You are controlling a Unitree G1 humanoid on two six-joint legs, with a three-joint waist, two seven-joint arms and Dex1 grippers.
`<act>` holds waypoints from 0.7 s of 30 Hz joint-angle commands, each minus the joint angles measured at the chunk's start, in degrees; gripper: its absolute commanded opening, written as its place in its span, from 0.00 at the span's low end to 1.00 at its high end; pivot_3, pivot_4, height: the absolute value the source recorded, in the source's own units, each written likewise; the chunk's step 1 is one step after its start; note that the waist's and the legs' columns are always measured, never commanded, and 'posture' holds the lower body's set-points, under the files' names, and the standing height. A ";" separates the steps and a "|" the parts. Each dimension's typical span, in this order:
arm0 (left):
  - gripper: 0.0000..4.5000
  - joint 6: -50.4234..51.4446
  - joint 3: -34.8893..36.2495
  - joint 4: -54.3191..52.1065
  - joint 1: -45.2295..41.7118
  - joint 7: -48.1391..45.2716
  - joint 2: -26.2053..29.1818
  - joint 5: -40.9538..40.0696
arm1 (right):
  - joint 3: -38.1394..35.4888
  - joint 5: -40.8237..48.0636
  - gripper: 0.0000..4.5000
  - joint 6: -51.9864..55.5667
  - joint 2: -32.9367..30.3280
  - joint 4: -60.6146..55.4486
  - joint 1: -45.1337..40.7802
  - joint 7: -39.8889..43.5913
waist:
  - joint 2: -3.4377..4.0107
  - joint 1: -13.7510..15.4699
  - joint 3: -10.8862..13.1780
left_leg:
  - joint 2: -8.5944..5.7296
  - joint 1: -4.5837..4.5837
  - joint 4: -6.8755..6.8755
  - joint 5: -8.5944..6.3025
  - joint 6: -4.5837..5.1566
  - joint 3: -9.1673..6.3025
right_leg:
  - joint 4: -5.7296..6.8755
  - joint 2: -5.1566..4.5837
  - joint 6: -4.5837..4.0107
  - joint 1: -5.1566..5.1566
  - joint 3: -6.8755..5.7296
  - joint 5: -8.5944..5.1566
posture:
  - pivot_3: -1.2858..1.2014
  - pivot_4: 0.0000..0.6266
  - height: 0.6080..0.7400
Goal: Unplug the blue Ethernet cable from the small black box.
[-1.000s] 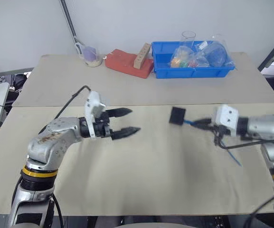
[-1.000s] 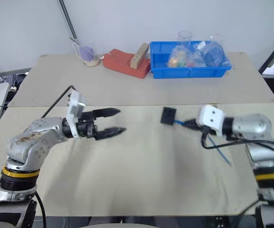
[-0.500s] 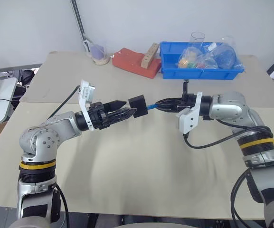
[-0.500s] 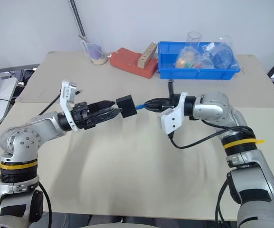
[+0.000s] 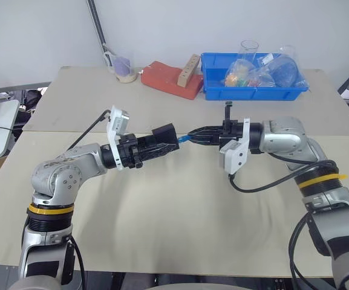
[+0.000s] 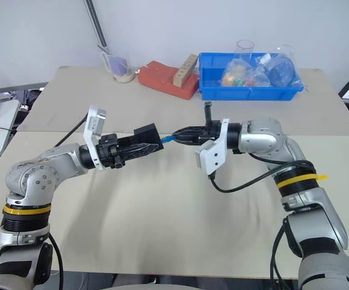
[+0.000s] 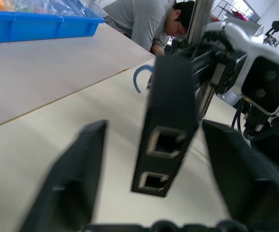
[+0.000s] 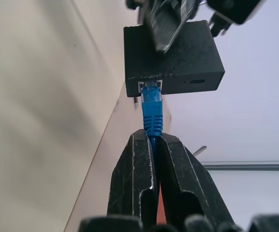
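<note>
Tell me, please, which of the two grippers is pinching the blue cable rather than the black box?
The right gripper: it is shut on the blue Ethernet cable, just behind the plug. The left gripper is at the small black box.

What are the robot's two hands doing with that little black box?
The robot is holding the small black box up over the table between its two hands. The right gripper is shut on the blue cable, just behind its plug, and the plug is still pushed into the box. The left gripper is at the other side of the box with a finger on each side of it; whether it squeezes the box yet is hard to tell. So the cable is not unplugged yet.
</note>
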 commanded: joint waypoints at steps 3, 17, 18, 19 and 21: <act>0.13 -1.41 0.11 -0.13 -1.34 -1.27 0.58 0.51 | 0.06 3.86 0.00 0.47 0.26 -2.50 -1.44 1.10 | 0.00 0.00 0.00 | 0.00 0.00 0.00 0.00 0.00 0.00 | 0.00 0.00 0.00 0.00 0.00 0.00 | 0.52 0.24 1.00; 0.13 -14.48 -7.44 0.75 -2.44 -16.16 6.74 10.80 | -0.82 42.74 0.81 70.78 -7.47 -26.95 -0.95 23.97 | 0.02 0.15 0.00 | 0.04 -0.02 -0.02 -0.04 0.08 -0.07 | -0.01 0.00 -0.01 0.01 -0.06 0.00 | 0.52 0.24 1.00; 0.13 -16.16 -8.06 1.18 -2.69 -17.41 7.00 11.90 | -1.23 44.17 0.87 75.29 -7.34 -27.36 -1.59 23.60 | 0.02 0.15 0.00 | 0.04 -0.02 -0.02 -0.05 0.09 -0.07 | -0.01 0.00 -0.01 0.01 -0.06 0.00 | 0.52 0.24 1.00; 0.13 -17.21 -8.42 1.64 -2.92 -18.26 7.11 12.63 | -1.66 44.85 0.87 78.50 -6.98 -27.66 -2.10 23.02 | 0.01 0.17 0.00 | 0.02 -0.03 -0.02 -0.05 0.09 -0.06 | -0.01 0.00 -0.01 -0.01 -0.06 0.00 | 0.52 0.24 1.00; 0.13 -18.95 -8.82 2.59 -3.60 -19.69 7.16 13.68 | -2.66 46.71 0.87 84.81 -5.88 -28.42 -3.02 21.31 | 0.01 0.29 0.00 | 0.01 -0.05 -0.02 -0.08 0.13 -0.07 | -0.03 0.00 -0.01 -0.02 -0.09 0.00 | 0.52 0.24 1.00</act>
